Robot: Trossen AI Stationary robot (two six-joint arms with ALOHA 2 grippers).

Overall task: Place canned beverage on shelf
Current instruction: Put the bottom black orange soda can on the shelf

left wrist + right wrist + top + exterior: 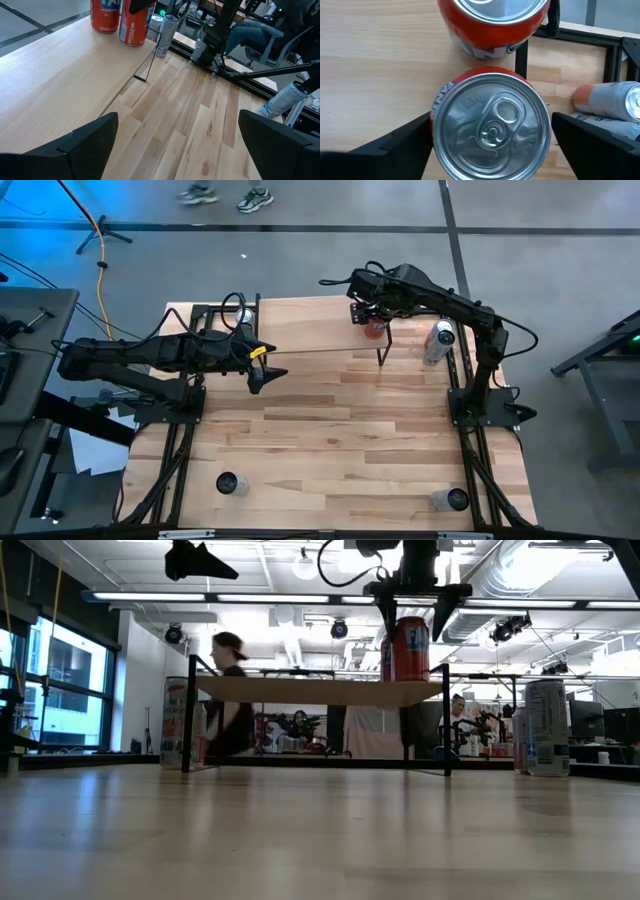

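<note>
The shelf (300, 325) stands at the table's far side on thin black legs, with a light wood top (300, 691). Two red cans stand upright on its right end: one (492, 127) directly under my right gripper and a second (490, 25) beside it. My right gripper (372, 315) is open, pointing down, with a finger on either side of the first can's top (410, 640) and no contact showing. My left gripper (262, 368) is open and empty above the shelf's near edge, left of the cans (134, 22).
A silver can (438, 340) stands on the table just right of the shelf, and another can (175, 720) stands by its left legs. Two more cans (228, 483) (450, 500) stand near the table's near edge. People show in the room beyond.
</note>
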